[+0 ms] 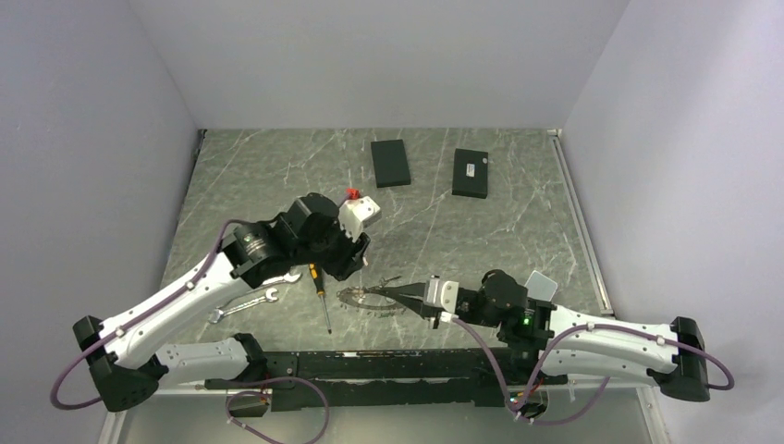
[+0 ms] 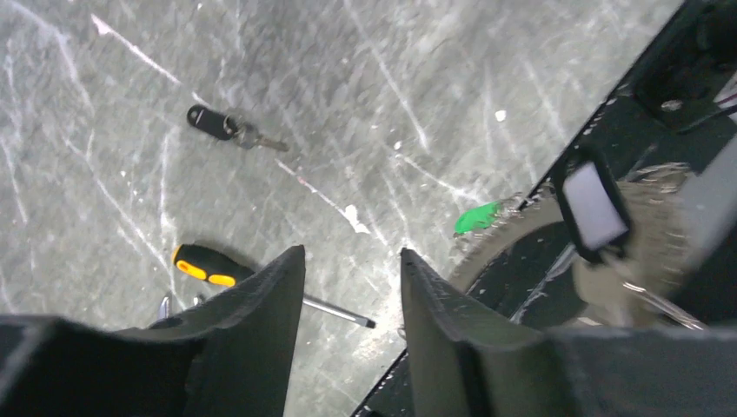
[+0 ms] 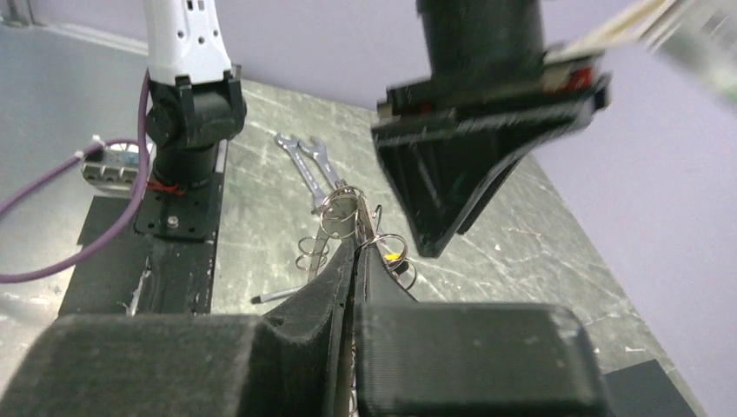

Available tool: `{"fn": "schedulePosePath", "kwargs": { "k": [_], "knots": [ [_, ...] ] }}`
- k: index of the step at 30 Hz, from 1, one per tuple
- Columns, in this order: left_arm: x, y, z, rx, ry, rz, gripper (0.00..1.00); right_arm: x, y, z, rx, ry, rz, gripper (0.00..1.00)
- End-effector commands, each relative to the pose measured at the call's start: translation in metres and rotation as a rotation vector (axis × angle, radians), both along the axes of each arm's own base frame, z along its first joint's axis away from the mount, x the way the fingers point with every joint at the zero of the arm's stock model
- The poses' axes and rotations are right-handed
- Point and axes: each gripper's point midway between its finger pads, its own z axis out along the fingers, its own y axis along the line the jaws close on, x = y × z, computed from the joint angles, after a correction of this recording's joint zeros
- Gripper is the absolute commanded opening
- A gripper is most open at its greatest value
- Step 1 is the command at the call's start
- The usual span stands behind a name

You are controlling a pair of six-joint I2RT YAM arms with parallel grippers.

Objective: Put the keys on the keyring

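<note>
right claw (image 1: pixel 402 294): we see it clenched, its two fingers pressed together on the rim of the keyring (image 1: pixel 368 302), high over the tabletop (image 1: pixel 277 176).
keyring: a flat grey ring that sticks out past the right claw's tips. In the right wrist view, thin wire loops bunch right at those tips.
green tag (image 2: pixel 478 217): small and bright, on the rim of the keyring, on the side away from the right claw.
left claw (image 1: pixel 356 252): released, with its fingers (image 2: pixel 261 304) apart and nothing between them. It hangs tips down, raised off the tabletop, near the keyring and just past the right claw's tips.
key (image 2: pixel 213 122): one tiny key with a black head and a short silver blade. It lies flat on the tabletop out beyond the left claw's tips, well apart from the keyring. We cannot pick out any other keys for certain.
screwdriver (image 2: pixel 204 265): it has a black and yellow handle and lies on the tabletop just beside one finger of the left claw. It is on the side away from the keyring.
wrenches (image 1: pixel 248 303): two silver ones, side by side, beyond the screwdriver from the right claw and partly under the left arm.
black boxes (image 1: pixel 390 162): two flat ones, far across the tabletop from both claws and apart from each other.
blurred item: in the left wrist view, a small pale tag in a black frame shows close to the keyring. It is too blurred for us to say more.
</note>
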Motion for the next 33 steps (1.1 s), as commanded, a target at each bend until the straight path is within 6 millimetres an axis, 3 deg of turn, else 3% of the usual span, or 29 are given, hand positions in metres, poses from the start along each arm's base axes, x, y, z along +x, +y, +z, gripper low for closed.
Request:
{"fn": "schedulePosePath", "kwargs": {
  "k": [1, 5, 9, 11, 14, 20, 26, 31, 33],
  "knots": [
    [0.016, 0.008, -0.013, 0.064, -0.044, 0.043, 0.55, -0.004, -0.006, 0.053, 0.170, -0.042, 0.007, 0.00],
    [0.015, 0.007, 0.020, -0.059, -0.095, 0.064, 0.54, 0.001, -0.001, 0.042, 0.129, -0.038, -0.011, 0.00],
    [0.013, 0.010, 0.062, -0.160, -0.110, 0.119, 0.47, 0.013, 0.003, 0.025, 0.094, -0.041, -0.064, 0.00],
    [0.008, 0.009, 0.073, -0.187, -0.076, 0.132, 0.40, 0.022, 0.007, 0.017, 0.070, -0.060, -0.105, 0.00],
    [0.000, 0.004, 0.079, -0.220, 0.006, 0.149, 0.38, 0.037, 0.010, 0.007, 0.063, -0.099, -0.177, 0.00],
    [-0.001, 0.004, 0.063, -0.197, 0.119, 0.243, 0.40, 0.058, 0.017, -0.001, 0.038, -0.204, -0.300, 0.00],
    [-0.007, -0.016, 0.050, -0.233, 0.221, 0.221, 0.37, 0.064, 0.023, -0.009, -0.010, -0.280, -0.357, 0.00],
    [-0.006, -0.025, 0.032, -0.210, 0.281, 0.234, 0.23, 0.064, 0.024, -0.009, -0.018, -0.314, -0.379, 0.00],
    [-0.005, -0.029, 0.027, -0.202, 0.299, 0.237, 0.22, 0.064, 0.024, -0.009, -0.022, -0.323, -0.386, 0.00]
  ]
}}
